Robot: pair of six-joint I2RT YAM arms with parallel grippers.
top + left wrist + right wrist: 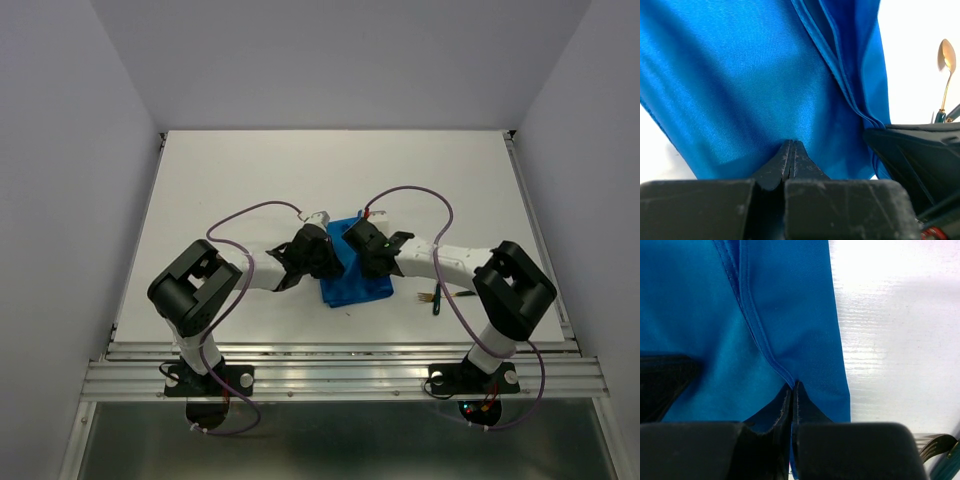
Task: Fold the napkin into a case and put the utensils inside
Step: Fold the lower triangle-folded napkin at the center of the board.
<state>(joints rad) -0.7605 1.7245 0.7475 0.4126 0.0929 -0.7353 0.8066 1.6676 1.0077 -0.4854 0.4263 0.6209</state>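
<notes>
The bright blue napkin (356, 280) lies folded into a narrow shape at the table's middle. Its layered edges show in the left wrist view (765, 75) and its hem in the right wrist view (700, 315). My left gripper (328, 254) (792, 143) is shut, its tips resting on the cloth's flat face; no cloth shows between its jaws. My right gripper (354, 243) (792, 385) is shut on the napkin's hem, a sliver of blue showing between its jaws. The utensils (437, 298) lie right of the napkin: the gold spoon (946, 55) and the fork tines (936, 443).
The white table (250, 180) ends at a metal rail (340, 365) by the arm bases. Grey walls close in the sides and back. Purple cables (245, 215) loop over both arms. The two grippers sit close together over the napkin's far part.
</notes>
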